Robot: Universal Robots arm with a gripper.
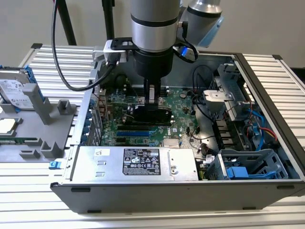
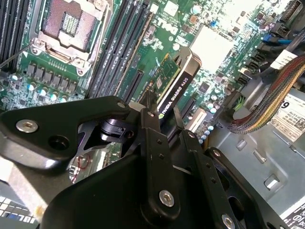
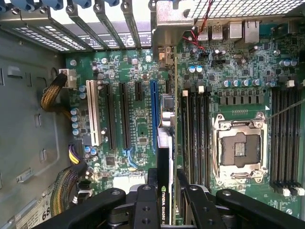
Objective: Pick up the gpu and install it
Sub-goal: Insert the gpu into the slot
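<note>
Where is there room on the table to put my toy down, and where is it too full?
Free: the ribbed metal tabletop in front of the open computer case, and the strip beside its far corner. Crowded: inside the case, where the gripper holds the thin black-and-green gpu card over the green motherboard, and the grey parts tray.

My fingers (image 2: 151,143) are matt black metal (bolts shiny); the gpu (image 2: 172,86) shows glossy black plastic, green board.

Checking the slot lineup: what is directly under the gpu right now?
The gpu, held on edge by the gripper, stands over the green motherboard, beside the blue slot. The slot directly beneath it is covered by the card itself.
</note>
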